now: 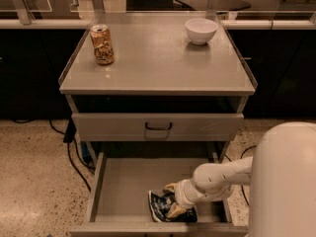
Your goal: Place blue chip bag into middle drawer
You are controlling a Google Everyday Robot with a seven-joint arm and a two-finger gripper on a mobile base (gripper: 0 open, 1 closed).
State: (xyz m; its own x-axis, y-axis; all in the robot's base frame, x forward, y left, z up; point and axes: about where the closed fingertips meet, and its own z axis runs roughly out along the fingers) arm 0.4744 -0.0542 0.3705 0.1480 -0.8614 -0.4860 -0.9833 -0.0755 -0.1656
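Observation:
The blue chip bag (159, 206), crumpled dark navy foil with white print, lies on the bottom of the open middle drawer (123, 181), near its front edge and right of centre. My gripper (172, 200) reaches down into the drawer from the right, on a white arm, and sits right at the bag's right side, touching or overlapping it. The bag's right part is hidden behind the gripper.
The drawer above is shut, with a black handle (158, 127). On the cabinet top stand a tan drink can (101, 44) at the left and a white bowl (201, 30) at the back right. Black cables (74, 157) hang left of the cabinet. My white body (284, 181) fills the lower right.

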